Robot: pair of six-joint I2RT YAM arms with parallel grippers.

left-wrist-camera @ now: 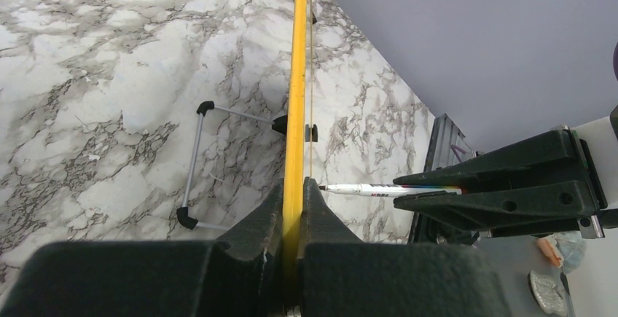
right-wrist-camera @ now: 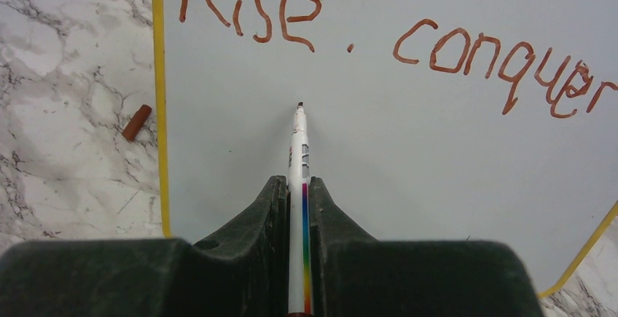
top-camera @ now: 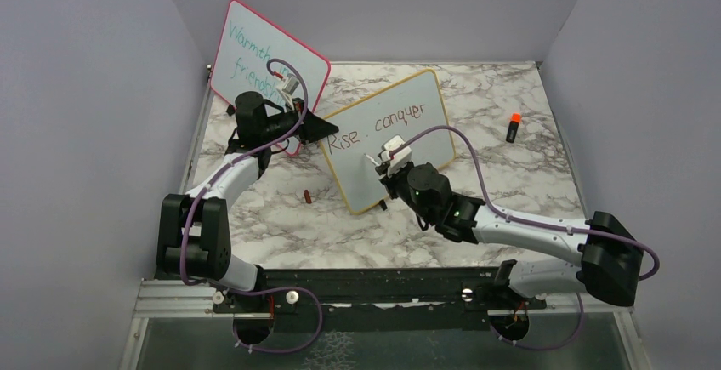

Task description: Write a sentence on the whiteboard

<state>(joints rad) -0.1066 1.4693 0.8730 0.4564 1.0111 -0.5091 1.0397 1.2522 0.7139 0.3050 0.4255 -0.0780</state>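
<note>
The whiteboard [top-camera: 400, 145] with a yellow-orange frame stands tilted in mid-table. On it is the brownish-red sentence "Rise. conquer" [right-wrist-camera: 393, 25] in one line; "fears" does not show. My left gripper [top-camera: 316, 126] is shut on the board's left edge, which shows in the left wrist view as a yellow frame [left-wrist-camera: 296, 98] between the jaws. My right gripper [top-camera: 387, 159] is shut on a white marker [right-wrist-camera: 299, 157] with a rainbow stripe. Its tip points at the blank board below "Rise"; I cannot tell if it touches. The marker also shows in the left wrist view [left-wrist-camera: 364, 189].
A pink-red-framed board [top-camera: 255, 64] with teal writing stands behind the left arm. A brownish marker cap [top-camera: 307, 196] lies on the marble left of the whiteboard. A black marker with an orange cap [top-camera: 513, 127] lies at the right. Grey walls enclose the table.
</note>
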